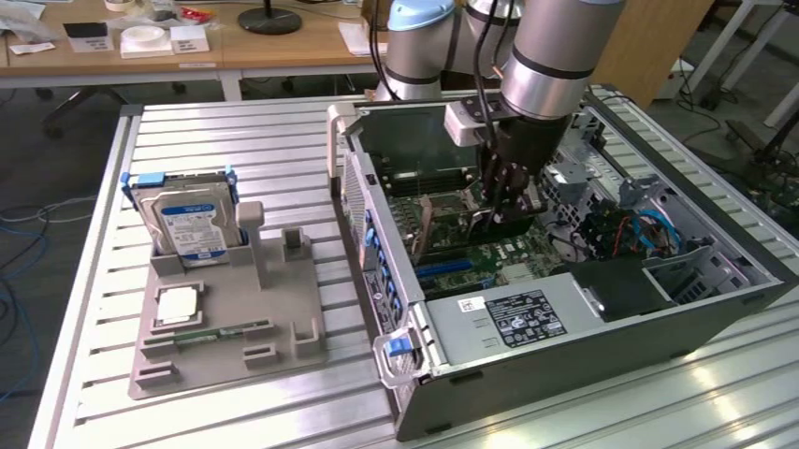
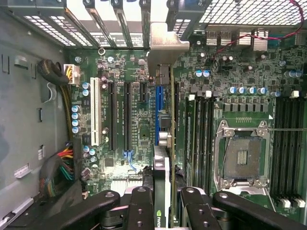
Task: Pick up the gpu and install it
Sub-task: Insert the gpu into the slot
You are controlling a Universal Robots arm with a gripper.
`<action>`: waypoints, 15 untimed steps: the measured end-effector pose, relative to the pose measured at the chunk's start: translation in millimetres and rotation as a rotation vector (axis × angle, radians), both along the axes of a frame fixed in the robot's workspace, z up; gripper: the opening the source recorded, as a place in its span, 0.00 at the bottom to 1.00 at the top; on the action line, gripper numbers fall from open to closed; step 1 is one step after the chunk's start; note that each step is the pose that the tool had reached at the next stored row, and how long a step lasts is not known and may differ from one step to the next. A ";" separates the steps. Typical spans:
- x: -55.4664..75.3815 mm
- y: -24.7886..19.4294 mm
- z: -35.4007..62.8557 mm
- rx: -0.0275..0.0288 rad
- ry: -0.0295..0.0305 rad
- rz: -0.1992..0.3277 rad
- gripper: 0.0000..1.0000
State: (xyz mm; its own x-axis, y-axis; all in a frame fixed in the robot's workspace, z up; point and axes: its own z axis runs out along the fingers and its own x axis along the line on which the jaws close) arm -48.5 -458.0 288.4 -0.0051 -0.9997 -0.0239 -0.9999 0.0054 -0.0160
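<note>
You can read one mark only: a pale logo (image 2: 158, 223), Nvidia's by its shape, on the gpu (image 2: 161, 172) held in the gripper (image 2: 165, 203). The black label (image 1: 518, 316) near the gripper is illegible.

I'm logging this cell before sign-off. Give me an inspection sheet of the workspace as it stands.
Surface: slatted metal table, carrying an open computer case and a grey fixture tray.
Job's things: gpu held edge-on over the motherboard slots; whether it is seated cannot be told.
Clutter: hard drive upright in the tray; memory stick standing on edge in it.
Grippers: gripper shut on the gpu, inside the case.
Cables: coloured wire bundle and blue cables inside the case.
Surroundings: wooden desks behind, with small items.
</note>
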 end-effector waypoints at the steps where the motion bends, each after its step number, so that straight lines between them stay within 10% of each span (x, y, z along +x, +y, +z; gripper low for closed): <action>1: 0.0 0.0 0.0 0.0000 0.0000 0.000 0.27; 15: -1.2 0.0 -10.3 0.0002 -0.0003 0.000 0.27</action>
